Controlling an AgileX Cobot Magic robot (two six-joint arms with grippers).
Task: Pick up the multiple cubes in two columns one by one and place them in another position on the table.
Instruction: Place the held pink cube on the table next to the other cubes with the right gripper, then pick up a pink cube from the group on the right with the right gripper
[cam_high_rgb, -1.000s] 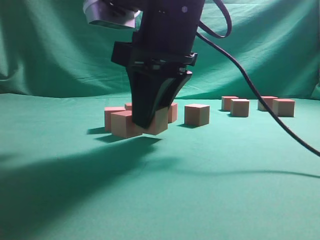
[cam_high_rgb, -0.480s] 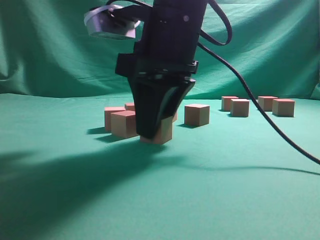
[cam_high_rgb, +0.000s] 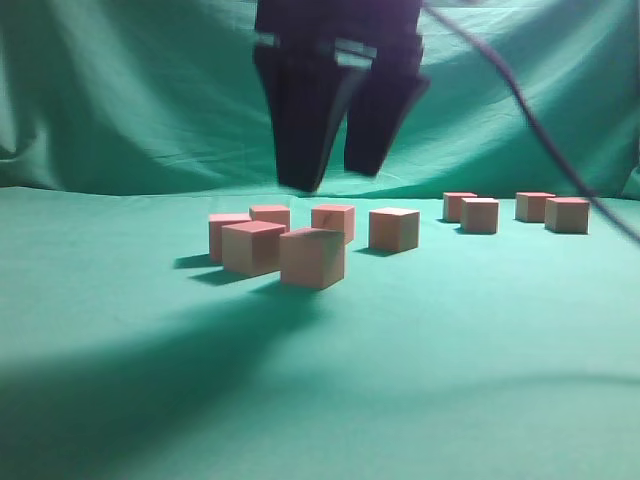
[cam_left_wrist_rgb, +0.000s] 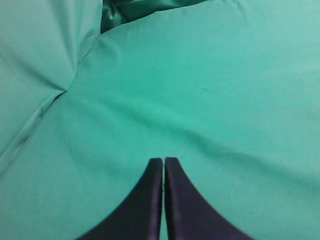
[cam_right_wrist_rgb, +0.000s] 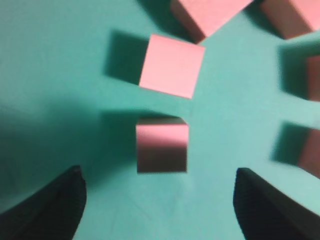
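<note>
The cubes are small matte blocks with sharp edges and plain faces, pinkish-red on top and tan on the shaded sides, like unfinished wood. In the exterior view they sit in two groups on the bench (cam_high_rgb: 480, 380), a flat surface under green cloth that shows soft wrinkles and runs up into a draped backdrop (cam_high_rgb: 120, 90) of the same fabric. Left of centre, five cubes cluster together; the nearest cube (cam_high_rgb: 313, 258) stands at the front, turned slightly so one corner faces the camera, just beside another cube (cam_high_rgb: 252, 247) to its left. A further cube (cam_high_rgb: 394, 229) stands a little apart to the right. At the right edge of the frame four more cubes (cam_high_rgb: 517, 212) sit in pairs, small and farther back.

The right hand (cam_high_rgb: 340, 180) hangs above the cluster in the upper centre, its two dark, tapered fingers spread apart and holding nothing; its upper body is cut off by the top of the frame and blurred. In the right wrist view the fingers appear only as dark tips in the lower corners, with the nearest cube (cam_right_wrist_rgb: 162, 145) resting free on the cloth between them, and other cubes cropped by the top and right edges.

The left hand (cam_left_wrist_rgb: 163, 165) shows in its wrist view as two smooth black fingers pressed together, empty, over bare cloth; folds gather at the upper left.
</note>
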